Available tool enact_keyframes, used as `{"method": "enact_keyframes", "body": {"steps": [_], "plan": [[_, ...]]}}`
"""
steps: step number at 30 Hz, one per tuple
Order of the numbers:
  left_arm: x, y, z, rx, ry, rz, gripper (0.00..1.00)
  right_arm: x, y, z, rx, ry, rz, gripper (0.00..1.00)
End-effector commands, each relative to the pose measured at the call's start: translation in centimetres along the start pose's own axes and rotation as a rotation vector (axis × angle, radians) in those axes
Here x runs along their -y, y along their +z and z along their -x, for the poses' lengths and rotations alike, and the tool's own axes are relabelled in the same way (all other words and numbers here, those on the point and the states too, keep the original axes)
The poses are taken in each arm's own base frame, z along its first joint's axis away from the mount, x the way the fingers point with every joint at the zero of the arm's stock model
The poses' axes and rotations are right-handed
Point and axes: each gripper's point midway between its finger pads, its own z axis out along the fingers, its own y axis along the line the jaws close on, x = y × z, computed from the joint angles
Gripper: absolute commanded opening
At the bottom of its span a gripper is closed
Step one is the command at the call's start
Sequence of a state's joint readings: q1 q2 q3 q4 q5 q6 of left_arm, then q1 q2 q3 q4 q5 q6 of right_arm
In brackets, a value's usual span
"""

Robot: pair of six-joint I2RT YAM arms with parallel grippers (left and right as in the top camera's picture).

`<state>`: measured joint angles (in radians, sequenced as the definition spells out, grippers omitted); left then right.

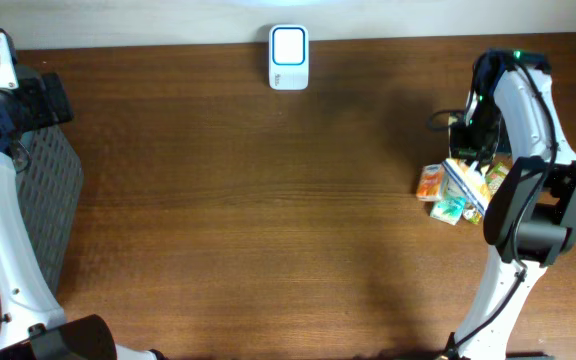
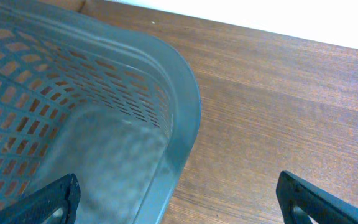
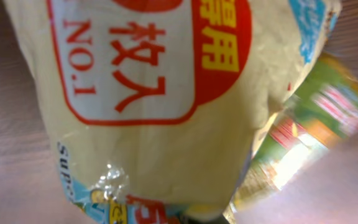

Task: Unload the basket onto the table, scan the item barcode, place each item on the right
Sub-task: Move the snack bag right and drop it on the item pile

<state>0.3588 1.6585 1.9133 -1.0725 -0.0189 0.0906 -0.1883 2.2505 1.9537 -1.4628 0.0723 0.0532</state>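
My right gripper [image 1: 466, 155] is closed. Its fingertips are hidden, but the yellow packet [image 3: 166, 124] fills the right wrist view, so I judge the claw is pinched on that packet's film. The packet is held just above the pile of packets [image 1: 453, 195], well to the right of the scanner [image 1: 288, 57] and nearer my side of the table [image 1: 268, 220]. The left gripper [image 2: 178, 202] is spread wide with nothing in it. It hovers far to the left of the scanner, over the rim of the grey basket [image 2: 104, 93].

What worries me:
- A pinch on thin, slick film can slip, dropping the packet on the way to the scanner.
- A green packet [image 3: 309, 130] lies just below the yellow one, so a low carry could drag it along or scatter the pile.
- I see no barcode on the face towards the camera, only the red label [image 3: 148, 56]. If the code ends up facing away from the scanner window, the scan fails.
- The soft bag may crumple and fold over the code.

The overhead view shows the whole layout: the scanner, the pile and both arms. It does not show the grip or the print. The right wrist view shows the packet's label and wrinkles but no scanner. Only the left wrist view shows the inside of the basket, and the part I can see looks bare.
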Motion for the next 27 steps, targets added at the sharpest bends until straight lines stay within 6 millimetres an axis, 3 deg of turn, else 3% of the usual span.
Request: {"method": "enact_keyframes", "body": {"steps": [1, 3, 4, 7, 9, 12, 16, 19, 20, 24, 27], "plan": [[-0.3, -0.9, 0.4, 0.023, 0.013, 0.009, 0.99, 0.5, -0.1, -0.3, -0.001, 0.039, 0.032, 0.15], [-0.3, -0.9, 0.4, 0.023, 0.013, 0.009, 0.99, 0.4, -0.1, -0.6, -0.012, 0.038, 0.037, 0.73], [-0.3, -0.9, 0.4, 0.023, 0.013, 0.009, 0.99, 0.3, -0.1, -0.7, -0.018, 0.037, 0.041, 0.87], [-0.3, -0.9, 0.4, 0.023, 0.013, 0.009, 0.99, 0.2, -0.1, -1.0, -0.030, 0.036, 0.042, 0.99], [-0.3, -0.9, 0.4, 0.023, 0.013, 0.009, 0.99, 0.3, -1.0, -1.1, -0.021, 0.036, 0.042, 0.99], [-0.3, -0.9, 0.4, 0.023, 0.013, 0.009, 0.99, 0.5, -5.9, -1.5, 0.070, 0.035, 0.047, 0.99], [-0.3, -0.9, 0.4, 0.023, 0.013, 0.009, 0.99, -0.8, -17.3, -5.0, 0.342, -0.013, 0.080, 0.99], [-0.3, -0.9, 0.4, 0.023, 0.013, 0.009, 0.99, -3.5, -23.0, -9.2, 0.516, -0.085, 0.176, 0.99], [-0.3, -0.9, 0.4, 0.023, 0.013, 0.009, 0.99, -4.7, -25.2, -11.5, 0.586, -0.129, 0.211, 0.99], [-0.3, -0.9, 0.4, 0.023, 0.013, 0.009, 0.99, -5.9, -29.6, -17.3, 0.762, -0.215, 0.248, 0.99], [-0.3, -0.9, 0.4, 0.023, 0.013, 0.009, 0.99, -5.4, -31.0, -19.5, 0.831, -0.220, 0.259, 0.99]]}}
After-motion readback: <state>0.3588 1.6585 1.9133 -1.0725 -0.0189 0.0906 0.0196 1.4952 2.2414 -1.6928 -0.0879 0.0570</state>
